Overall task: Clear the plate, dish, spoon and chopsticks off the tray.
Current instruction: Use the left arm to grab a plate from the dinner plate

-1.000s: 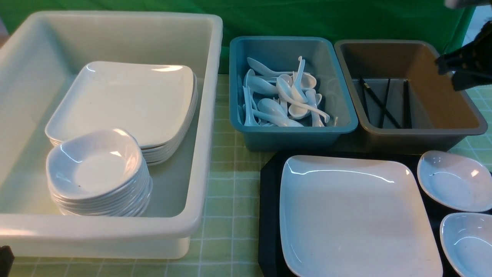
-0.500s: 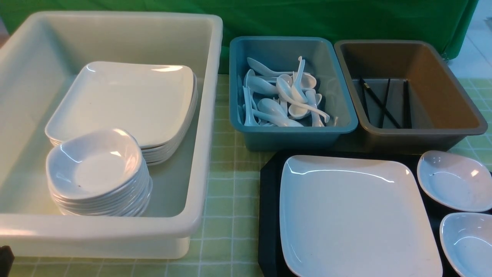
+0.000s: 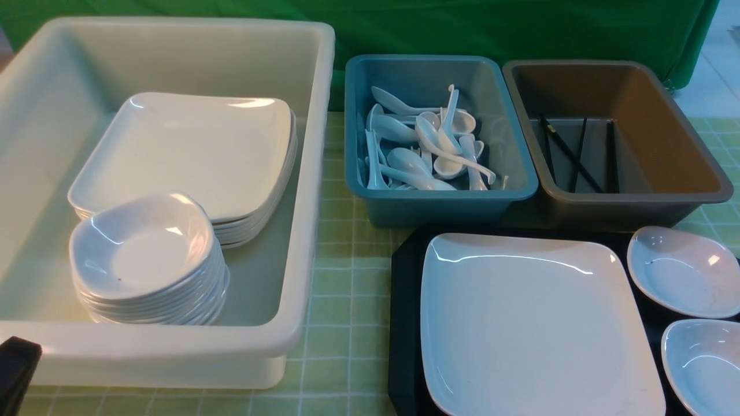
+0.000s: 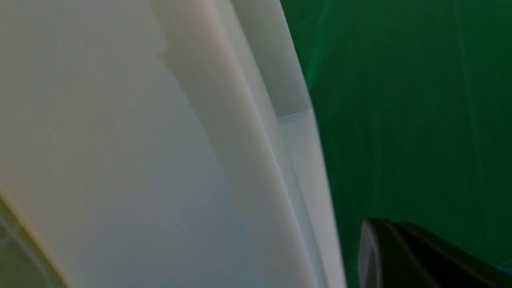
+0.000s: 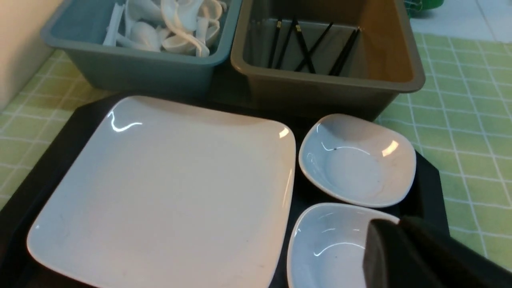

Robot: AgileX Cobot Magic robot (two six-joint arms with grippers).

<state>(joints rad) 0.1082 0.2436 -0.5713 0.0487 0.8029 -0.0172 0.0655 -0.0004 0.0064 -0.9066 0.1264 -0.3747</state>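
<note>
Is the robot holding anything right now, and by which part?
Nothing, as far as shows. The left fingers by the white tub carry nothing, and the right fingers near a small dish look empty too.

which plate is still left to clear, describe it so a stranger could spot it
Start at the black tray at the front right. The plate is the big flat white one lying alone on it. The dishes to its right are small and deep, and the lookalike plates in the white tub on the left are stacked.
</note>
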